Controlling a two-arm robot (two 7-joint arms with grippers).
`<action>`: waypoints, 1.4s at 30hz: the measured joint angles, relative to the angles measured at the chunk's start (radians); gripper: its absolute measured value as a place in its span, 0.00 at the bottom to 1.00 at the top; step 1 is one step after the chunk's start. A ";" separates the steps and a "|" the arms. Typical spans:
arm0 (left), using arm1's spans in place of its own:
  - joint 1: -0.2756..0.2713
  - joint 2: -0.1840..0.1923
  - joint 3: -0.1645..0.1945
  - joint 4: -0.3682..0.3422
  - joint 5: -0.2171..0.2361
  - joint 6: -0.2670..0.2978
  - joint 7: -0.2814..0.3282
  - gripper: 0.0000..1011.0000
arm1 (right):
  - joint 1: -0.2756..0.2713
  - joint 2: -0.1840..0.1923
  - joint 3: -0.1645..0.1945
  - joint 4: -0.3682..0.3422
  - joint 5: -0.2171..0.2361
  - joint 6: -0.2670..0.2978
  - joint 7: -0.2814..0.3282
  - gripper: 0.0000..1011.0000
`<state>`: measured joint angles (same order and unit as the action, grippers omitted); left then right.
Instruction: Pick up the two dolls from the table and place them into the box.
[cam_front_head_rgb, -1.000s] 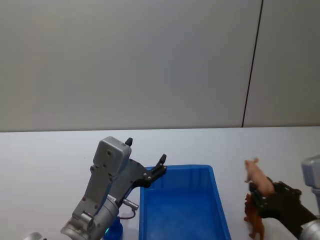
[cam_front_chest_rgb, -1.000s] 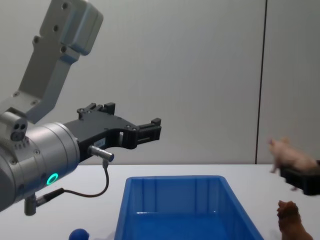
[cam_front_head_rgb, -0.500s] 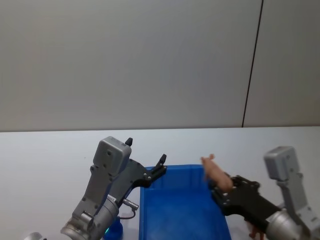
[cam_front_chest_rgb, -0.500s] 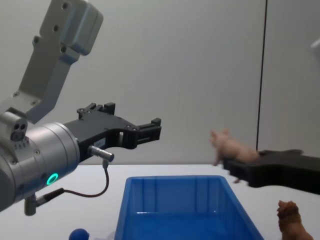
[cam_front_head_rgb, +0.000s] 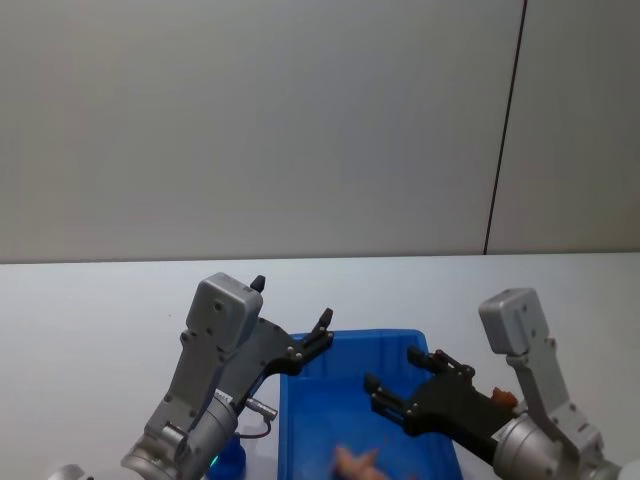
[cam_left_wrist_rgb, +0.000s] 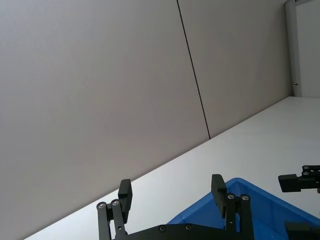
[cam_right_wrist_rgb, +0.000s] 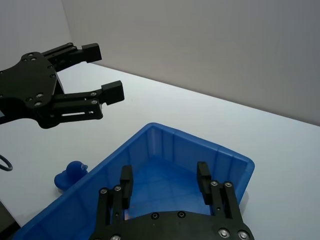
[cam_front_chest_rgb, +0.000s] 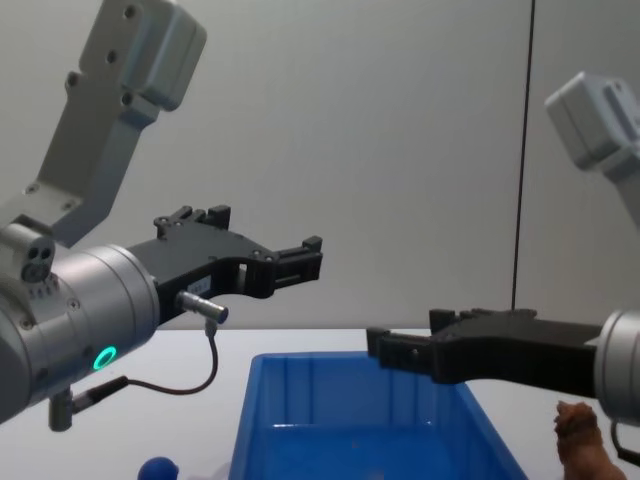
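- Head view: left arm (cam_front_head_rgb: 215, 365) and right arm (cam_front_head_rgb: 535, 395) held jaws open, empty, up by the box (cam_front_head_rgb: 360, 336).
- Right wrist view: blue toy (cam_right_wrist_rgb: 70, 174) sat on the bench (cam_right_wrist_rgb: 180, 112), nearer the left arm.
- Chest view: lion (cam_front_chest_rgb: 585, 442) stood right of the box, nearer the right arm.

I am seeing a bright blue box (cam_front_chest_rgb: 320, 358), a blue toy (cam_right_wrist_rgb: 70, 175), a brown lion figure (cam_front_chest_rgb: 585, 440), a white table (cam_front_head_rgb: 100, 300).
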<state>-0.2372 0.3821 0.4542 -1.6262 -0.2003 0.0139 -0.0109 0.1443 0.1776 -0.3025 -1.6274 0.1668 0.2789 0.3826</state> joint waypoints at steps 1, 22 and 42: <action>0.000 0.000 0.000 0.000 0.000 0.000 0.000 0.99 | 0.001 -0.001 -0.001 0.001 0.000 0.002 0.000 0.77; 0.000 0.000 0.000 0.000 0.000 0.000 0.000 0.99 | -0.054 0.035 0.020 -0.057 -0.001 0.020 -0.150 0.99; 0.000 0.000 0.000 0.000 0.000 0.000 0.000 0.99 | -0.187 0.104 0.065 -0.143 0.044 0.039 -0.342 0.99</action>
<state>-0.2372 0.3821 0.4542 -1.6262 -0.2004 0.0139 -0.0109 -0.0426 0.2817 -0.2378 -1.7706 0.2108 0.3181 0.0406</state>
